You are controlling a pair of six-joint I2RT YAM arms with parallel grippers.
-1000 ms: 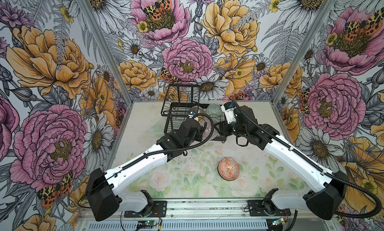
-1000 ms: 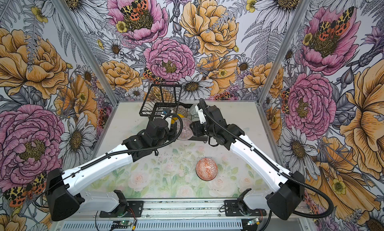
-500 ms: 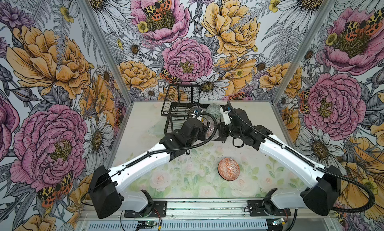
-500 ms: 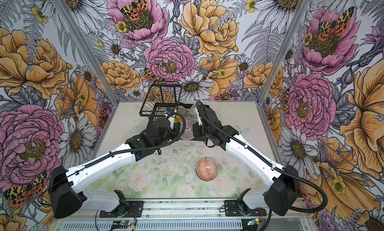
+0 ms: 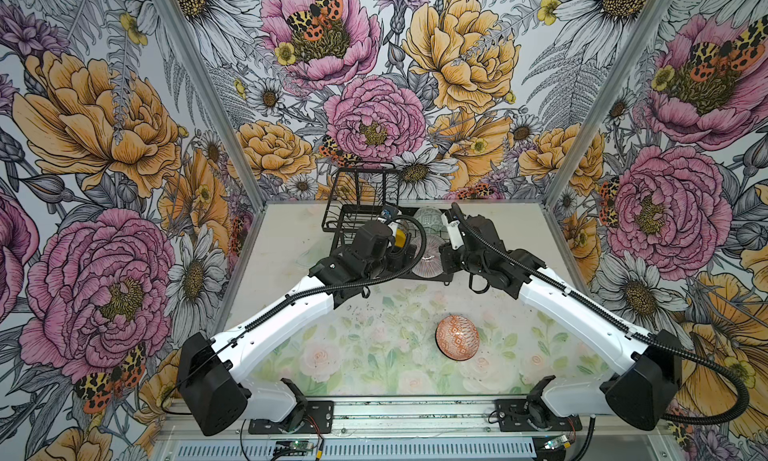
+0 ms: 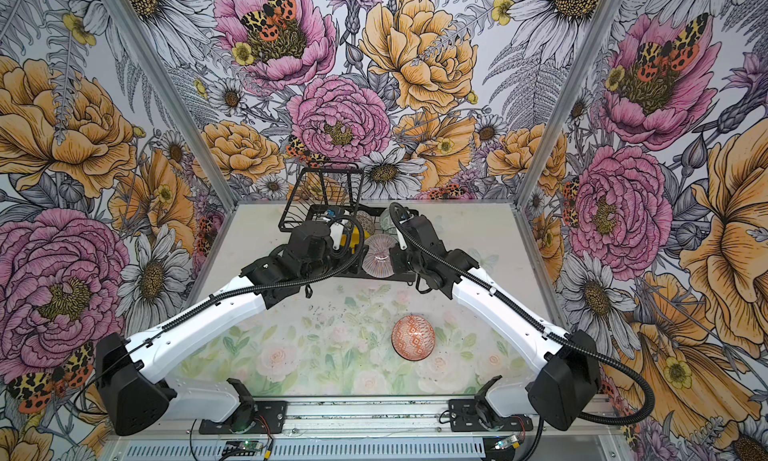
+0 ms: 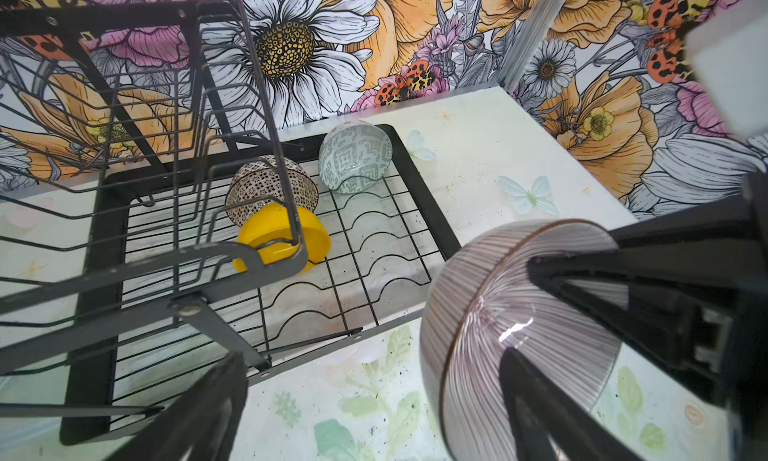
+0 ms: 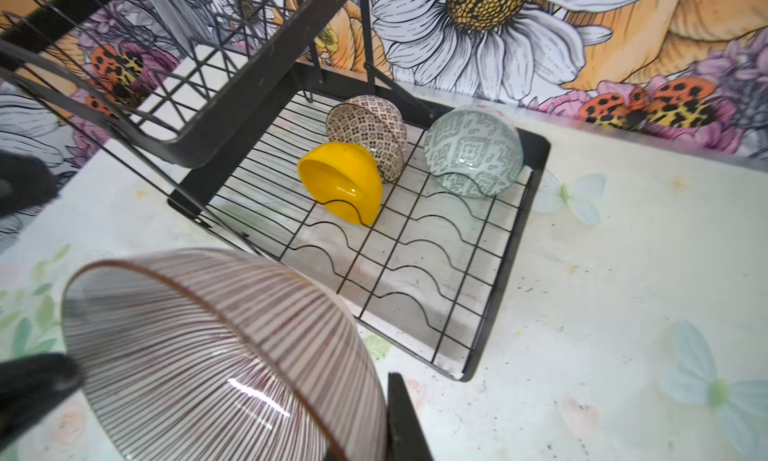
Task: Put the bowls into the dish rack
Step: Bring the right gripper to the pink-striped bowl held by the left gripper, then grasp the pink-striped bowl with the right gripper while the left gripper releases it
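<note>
The pink radial-lined bowl [image 5: 428, 255] [image 7: 515, 334] [image 8: 208, 355] hangs on edge over the front rim of the dish rack [image 5: 361, 205] [image 7: 428, 214] [image 8: 536, 176]. My right gripper [image 5: 444, 258] [image 8: 384, 409] is shut on its rim, one finger [image 8: 401, 413] against the outer wall. My left gripper [image 5: 409, 253] [image 7: 370, 409] stands open around the bowl's other side, fingers [image 7: 540, 400] apart. On the rack's base stand a yellow bowl [image 8: 343, 184], a black-white bowl [image 8: 368, 130] and a pale green bowl [image 8: 473, 151]. An orange-white bowl [image 5: 457, 337] [image 6: 413, 337] sits on the table.
The rack's raised upper basket [image 5: 365, 189] [image 7: 145, 106] stands over the left part of the base. Both arms meet at the rack's front edge. Floral walls close in the table on three sides.
My right gripper has come in and shut on the pink bowl's rim. My left gripper, shut on that bowl before, has opened and let it go.
</note>
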